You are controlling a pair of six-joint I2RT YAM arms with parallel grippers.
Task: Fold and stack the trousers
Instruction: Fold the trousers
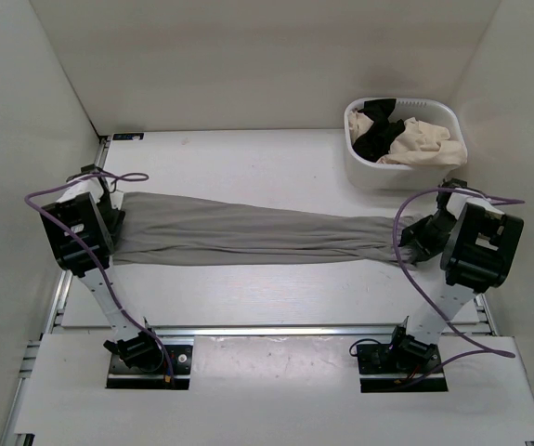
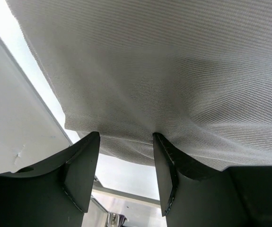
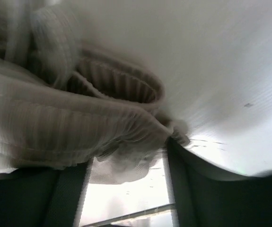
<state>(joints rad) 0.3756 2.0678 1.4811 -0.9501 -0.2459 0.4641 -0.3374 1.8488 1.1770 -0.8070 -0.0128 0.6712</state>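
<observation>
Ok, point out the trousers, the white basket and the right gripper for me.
trousers (image 1: 248, 230): top external view, mid-length of the legs.
white basket (image 1: 369, 172): top external view, front wall.
right gripper (image 1: 413, 243): top external view, at the cuff end.

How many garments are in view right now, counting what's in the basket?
3. The grey trousers lie stretched across the table between the arms. A black garment and a cream garment sit in the white basket; more may be buried underneath.

A white basket sits on the white table, far-side of the right jaws, holding a black garment and a cream garment.
</observation>
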